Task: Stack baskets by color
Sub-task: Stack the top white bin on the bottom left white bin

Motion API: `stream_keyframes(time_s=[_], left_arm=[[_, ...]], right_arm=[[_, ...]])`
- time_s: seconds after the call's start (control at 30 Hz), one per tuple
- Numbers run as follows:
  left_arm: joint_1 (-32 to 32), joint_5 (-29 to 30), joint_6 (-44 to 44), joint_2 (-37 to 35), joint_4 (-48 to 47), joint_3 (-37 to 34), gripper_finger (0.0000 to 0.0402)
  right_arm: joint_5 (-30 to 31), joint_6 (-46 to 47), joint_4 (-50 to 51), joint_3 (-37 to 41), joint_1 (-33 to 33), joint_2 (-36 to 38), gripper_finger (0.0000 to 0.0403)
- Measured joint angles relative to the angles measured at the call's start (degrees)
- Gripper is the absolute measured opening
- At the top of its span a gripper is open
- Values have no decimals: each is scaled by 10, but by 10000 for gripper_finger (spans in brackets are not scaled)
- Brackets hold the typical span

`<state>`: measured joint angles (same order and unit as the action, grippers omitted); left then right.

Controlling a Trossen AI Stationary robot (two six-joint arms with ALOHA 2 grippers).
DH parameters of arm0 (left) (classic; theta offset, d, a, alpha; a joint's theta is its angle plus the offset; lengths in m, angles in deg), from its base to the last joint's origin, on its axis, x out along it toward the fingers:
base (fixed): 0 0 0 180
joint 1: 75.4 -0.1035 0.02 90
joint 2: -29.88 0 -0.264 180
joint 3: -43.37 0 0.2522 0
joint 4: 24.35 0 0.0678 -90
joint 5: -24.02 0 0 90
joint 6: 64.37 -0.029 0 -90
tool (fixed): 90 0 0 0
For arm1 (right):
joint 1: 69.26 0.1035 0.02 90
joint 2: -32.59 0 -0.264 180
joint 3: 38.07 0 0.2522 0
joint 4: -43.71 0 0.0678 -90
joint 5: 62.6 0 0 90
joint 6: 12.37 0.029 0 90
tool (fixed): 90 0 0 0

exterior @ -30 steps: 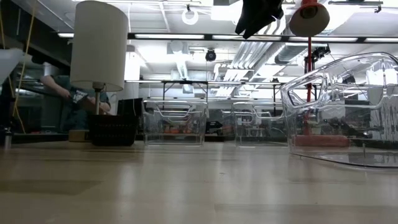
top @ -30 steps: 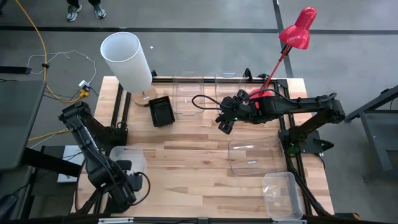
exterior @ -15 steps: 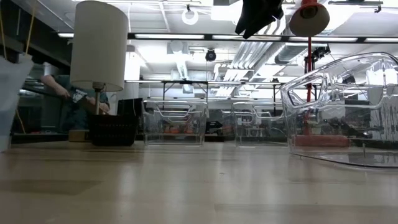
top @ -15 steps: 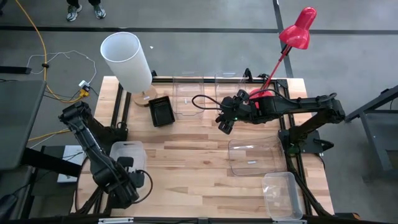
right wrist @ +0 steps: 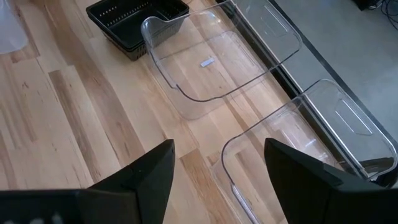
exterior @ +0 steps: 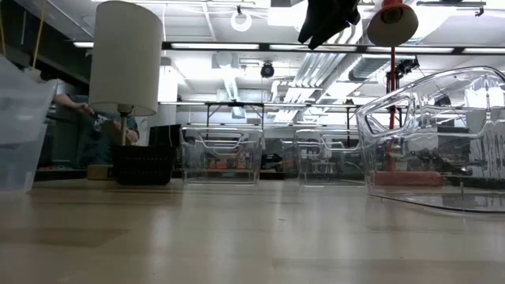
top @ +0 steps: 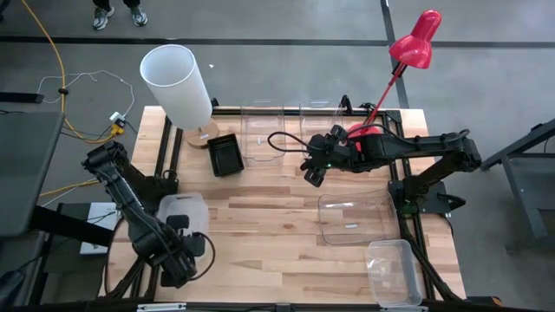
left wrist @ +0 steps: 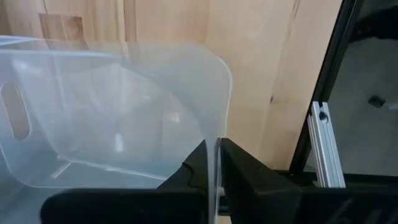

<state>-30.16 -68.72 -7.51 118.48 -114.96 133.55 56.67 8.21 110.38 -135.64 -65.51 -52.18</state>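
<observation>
Down at seven o'clock on the table (top: 260, 225), the left gripper (top: 179, 258) hangs off a sharply folded arm, its fingers pinched nearly together on the thin wall of a frosted white basket (top: 178, 214), which sits at the table's nine o'clock edge; the left wrist view shows the rim (left wrist: 214, 93) caught between the two dark fingers (left wrist: 245, 177), with the table's metal frame rail just beside. Toward one o'clock, the right gripper (top: 314, 171) reaches in level from a long, nearly straight arm and hovers above bare wood, jaws partly open and holding nothing. Beyond it, two clear baskets (right wrist: 217, 53) stand side by side along the twelve o'clock edge, with the black basket (top: 225, 154) just beside them at eleven. Another clear basket (top: 355, 217) lies at four o'clock, and one more (top: 392, 270) overhangs the five o'clock corner. Open wood runs through the table's middle.
</observation>
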Motion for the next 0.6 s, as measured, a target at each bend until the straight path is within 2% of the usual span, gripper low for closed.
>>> stream_keyframes(time_s=[0.27,0.6], left_arm=[[0,-15,-23,0,-33,0,61],[-3,-16,-30,0,-31,0,142]], right_arm=[[0,0,0,0,0,0,236],[1,0,0,0,0,0,236]])
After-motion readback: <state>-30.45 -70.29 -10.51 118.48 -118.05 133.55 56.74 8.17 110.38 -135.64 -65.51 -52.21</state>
